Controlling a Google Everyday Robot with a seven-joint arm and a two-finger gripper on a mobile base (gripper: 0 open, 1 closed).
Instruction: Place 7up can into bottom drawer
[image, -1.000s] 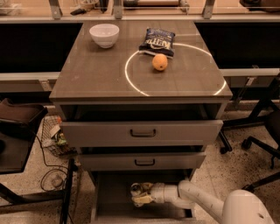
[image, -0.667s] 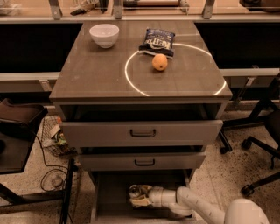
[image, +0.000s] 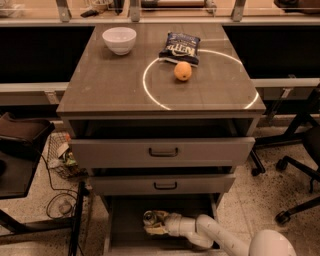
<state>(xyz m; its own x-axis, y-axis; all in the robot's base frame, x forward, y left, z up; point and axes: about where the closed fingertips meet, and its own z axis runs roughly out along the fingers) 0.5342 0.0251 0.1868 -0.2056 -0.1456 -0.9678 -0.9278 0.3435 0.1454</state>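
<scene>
Shifted since a second ago: arm (image: 212, 234) lower and further left in the frame, carrying the gripper (image: 154, 226) a little deeper over the bottom drawer (image: 124, 236). All else unchanged.

1. Arm. Enters at the lower right and reaches left into the open drawer at bottom centre.
2. Gripper. Low inside the drawer, left of centre. Fingers appear closed about the can (image: 149, 218), with no gap to be seen.
3. Can. Held in the gripper, silver end facing left toward the camera, on its side, over the drawer floor. Whether it touches the floor cannot be told.
4. Bottom drawer. Pulled out, grey floor in shadow, nothing else seen in it.
5. Middle drawer (image: 162, 185). Just above, slightly out, dark handle.
6. Top drawer (image: 162, 151). Partly out, dark handle.
7. Cabinet top (image: 105, 85). An orange (image: 183, 71) lies inside a bright ring of light, a chip bag (image: 180, 47) lies just behind it, and a white bowl (image: 119, 39) stands at the upper left.

Judgement: the lowering puts the can at or near its resting place. Remaining steps are likely release and withdrawal. If the can is let go on its side, it may roll.
</scene>
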